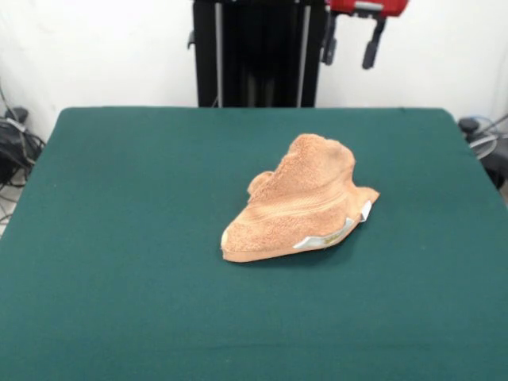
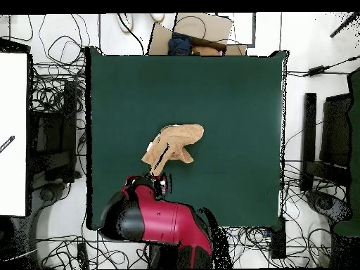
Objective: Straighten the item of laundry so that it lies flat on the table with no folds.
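Observation:
The orange-tan towel (image 1: 302, 202) lies crumpled in a heap a little right of the middle of the dark green table (image 1: 119, 198). It is folded over itself, with a woven band across it and white tags (image 1: 329, 236) at its near right edge. My gripper (image 1: 350, 49) hangs high over the table, at the towel's back tip. It is open and empty. In the overhead view the towel (image 2: 176, 144) lies just beyond my red arm (image 2: 151, 214), on the table (image 2: 232, 98).
The black pedestal (image 1: 258, 51) stands behind the table's far edge. Cables lie on the floor around the table (image 2: 53, 105). A cardboard box (image 2: 200, 31) sits past the table's top edge in the overhead view, and a white board (image 2: 13, 133) at its left.

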Motion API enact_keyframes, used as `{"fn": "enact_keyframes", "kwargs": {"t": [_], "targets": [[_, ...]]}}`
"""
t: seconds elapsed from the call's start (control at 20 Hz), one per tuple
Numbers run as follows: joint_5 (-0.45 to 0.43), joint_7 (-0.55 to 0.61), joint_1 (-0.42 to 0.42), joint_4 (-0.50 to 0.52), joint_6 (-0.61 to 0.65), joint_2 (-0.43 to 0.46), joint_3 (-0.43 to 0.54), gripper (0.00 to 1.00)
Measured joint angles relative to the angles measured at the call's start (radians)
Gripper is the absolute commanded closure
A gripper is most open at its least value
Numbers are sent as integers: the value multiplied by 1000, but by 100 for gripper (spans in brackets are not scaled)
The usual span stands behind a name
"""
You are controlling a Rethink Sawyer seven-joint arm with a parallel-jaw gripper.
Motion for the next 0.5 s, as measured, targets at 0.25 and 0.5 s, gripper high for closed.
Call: {"fn": "enact_keyframes", "kwargs": {"t": [0.25,0.5], "targets": [[0,0,8,0,-89,28,-13,0],[0,0,8,2,-230,66,-27,0]]}}
